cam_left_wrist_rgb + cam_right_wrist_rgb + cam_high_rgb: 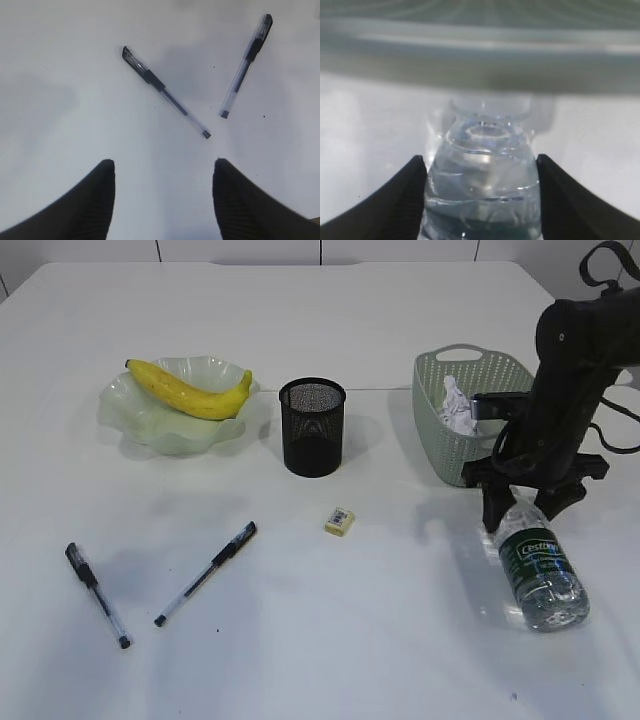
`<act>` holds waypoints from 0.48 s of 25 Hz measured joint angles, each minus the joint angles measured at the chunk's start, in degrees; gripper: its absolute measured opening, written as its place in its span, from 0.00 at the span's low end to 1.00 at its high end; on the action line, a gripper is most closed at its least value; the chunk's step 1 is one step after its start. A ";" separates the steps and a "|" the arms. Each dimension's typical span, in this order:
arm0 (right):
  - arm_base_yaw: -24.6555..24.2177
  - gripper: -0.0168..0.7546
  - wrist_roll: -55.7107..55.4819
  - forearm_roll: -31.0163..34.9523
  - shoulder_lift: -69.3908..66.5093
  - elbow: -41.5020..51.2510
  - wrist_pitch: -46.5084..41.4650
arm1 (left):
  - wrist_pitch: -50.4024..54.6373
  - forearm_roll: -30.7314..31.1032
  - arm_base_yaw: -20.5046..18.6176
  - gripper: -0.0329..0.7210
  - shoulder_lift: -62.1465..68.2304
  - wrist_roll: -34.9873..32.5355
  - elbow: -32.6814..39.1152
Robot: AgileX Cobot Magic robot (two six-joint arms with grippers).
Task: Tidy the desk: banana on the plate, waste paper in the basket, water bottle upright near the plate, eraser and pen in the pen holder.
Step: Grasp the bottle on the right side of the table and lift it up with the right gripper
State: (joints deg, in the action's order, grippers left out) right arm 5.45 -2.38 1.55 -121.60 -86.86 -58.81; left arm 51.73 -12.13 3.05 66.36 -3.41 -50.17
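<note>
One bottle [538, 565] lies on its side between the right gripper's [520, 512] fingers.
Fingers flank its shoulder at both sides; grip contact cannot be confirmed. Basket [440, 420] just beyond.

Black right arm [565, 380] with looping cables and ribbed black pincer fingers [400, 200].

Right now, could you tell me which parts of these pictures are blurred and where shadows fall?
Exterior view: sharp, with soft shadows beside the pen holder and basket. Left wrist view: both pens crisp, the left gripper fingers blurred at the edges. Right wrist view: the basket rim above is badly out of focus, and the water bottle is soft, with glints.
</note>
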 joint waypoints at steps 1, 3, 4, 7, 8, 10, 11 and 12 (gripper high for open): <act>0.00 0.63 -0.13 0.00 0.00 0.00 0.00 | 0.00 0.00 0.00 0.62 0.00 0.00 0.00; 0.00 0.59 -0.24 -0.11 0.00 0.00 0.00 | 0.00 0.00 0.00 0.62 0.00 0.00 0.00; -0.10 0.57 -0.24 -0.11 0.00 0.00 -0.15 | 0.00 0.00 0.00 0.62 0.00 0.00 0.00; -0.10 0.53 -0.33 -0.11 0.00 -0.10 -0.43 | 0.00 0.00 0.00 0.62 0.00 0.00 0.00; -0.10 0.51 -0.33 -0.11 0.00 -0.10 -0.58 | 0.00 0.00 0.00 0.62 0.00 0.00 0.00; -0.10 0.49 -0.33 -0.19 0.00 -0.10 -0.80 | 0.00 0.00 0.00 0.62 0.00 0.00 0.00; -0.10 0.49 -0.33 -0.19 0.00 -0.10 -1.07 | 0.00 0.00 0.00 0.62 0.00 0.00 0.00; -0.10 0.49 -0.48 -0.19 0.00 -0.10 -1.36 | 0.00 0.00 0.00 0.62 0.00 0.00 0.00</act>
State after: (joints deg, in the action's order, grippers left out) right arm 5.35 -2.86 1.36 -121.60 -86.96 -60.17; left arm 51.73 -12.13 3.05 66.36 -3.41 -50.17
